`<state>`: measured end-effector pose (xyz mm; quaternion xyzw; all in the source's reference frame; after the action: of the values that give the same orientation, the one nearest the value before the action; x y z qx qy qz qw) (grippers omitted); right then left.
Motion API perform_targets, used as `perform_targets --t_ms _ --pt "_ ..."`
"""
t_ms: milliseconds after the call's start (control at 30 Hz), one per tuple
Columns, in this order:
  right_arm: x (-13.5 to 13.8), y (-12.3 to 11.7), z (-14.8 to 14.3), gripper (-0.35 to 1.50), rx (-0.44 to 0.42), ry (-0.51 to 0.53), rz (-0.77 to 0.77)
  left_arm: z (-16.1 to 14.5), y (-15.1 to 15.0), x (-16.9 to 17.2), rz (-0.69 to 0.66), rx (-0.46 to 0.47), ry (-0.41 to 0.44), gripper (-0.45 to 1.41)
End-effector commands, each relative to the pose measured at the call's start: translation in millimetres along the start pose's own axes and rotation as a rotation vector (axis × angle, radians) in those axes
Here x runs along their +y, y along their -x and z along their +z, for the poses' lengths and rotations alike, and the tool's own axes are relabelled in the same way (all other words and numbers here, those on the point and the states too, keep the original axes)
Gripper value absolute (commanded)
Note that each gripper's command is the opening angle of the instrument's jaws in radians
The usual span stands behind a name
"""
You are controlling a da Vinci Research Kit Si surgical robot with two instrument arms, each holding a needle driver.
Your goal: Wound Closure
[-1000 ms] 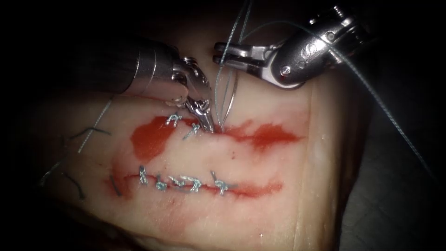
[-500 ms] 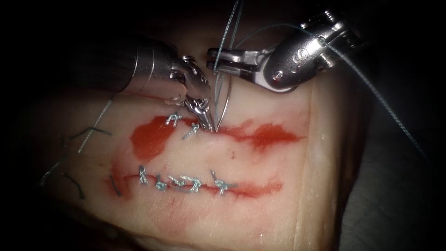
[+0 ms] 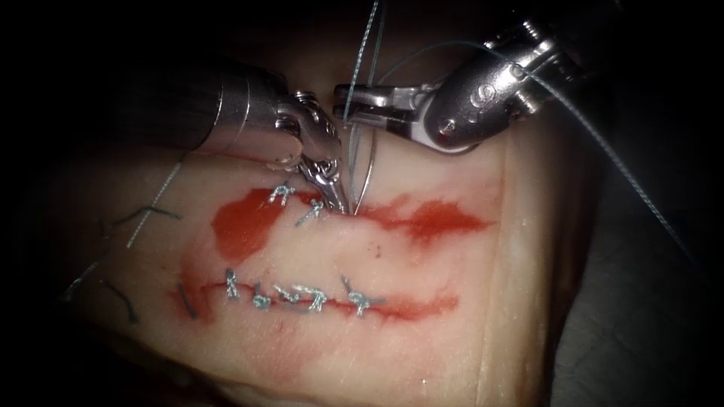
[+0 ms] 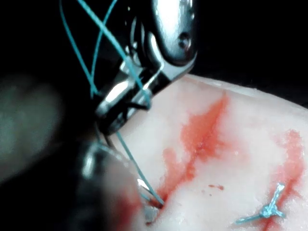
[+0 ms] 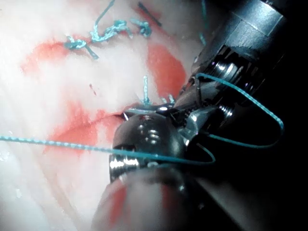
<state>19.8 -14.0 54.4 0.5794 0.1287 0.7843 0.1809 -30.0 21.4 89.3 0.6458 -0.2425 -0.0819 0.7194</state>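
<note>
The tissue (image 3: 422, 316) carries two cuts. The lower cut (image 3: 302, 295) is closed by several stitches; the upper cut (image 3: 422, 218) has two stitches (image 3: 296, 202) at its left end. My left tool (image 3: 341, 202) points down, jaws shut, tips pinching the tissue at the upper cut's far edge. My right tool (image 3: 341, 103) reaches in from the right above it, shut on the upper end of the curved needle (image 3: 369, 169). The needle's lower end meets the tissue beside the left tips. Thread (image 3: 369, 38) rises from the right jaws. Close up, thread (image 4: 134, 168) runs down into the cut.
Red fluid (image 3: 241, 226) pools at the upper cut's left end and along its right part. Cut ends of thread (image 3: 143, 215) lie on the tissue's left. A long strand (image 3: 626, 181) trails off to the right, and thread (image 5: 260, 108) arcs beside the left tool (image 5: 216, 91).
The right tool has shifted left and slightly down, swinging the needle's upper end left. The needle's lower end and the left tool have stayed at the cut.
</note>
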Motion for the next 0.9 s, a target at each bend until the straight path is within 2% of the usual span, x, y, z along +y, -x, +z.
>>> perform_targets --t_ms 33,900 --pt "-0.1 -0.1 1.1 -0.35 -0.009 -0.002 -0.001 0.0 0.4 0.6 0.002 0.0 0.003 -0.45" --pt "0.0 -0.1 0.9 -0.35 -0.135 -0.128 0.174 0.1 0.3 0.7 0.008 0.0 0.012 -0.45"
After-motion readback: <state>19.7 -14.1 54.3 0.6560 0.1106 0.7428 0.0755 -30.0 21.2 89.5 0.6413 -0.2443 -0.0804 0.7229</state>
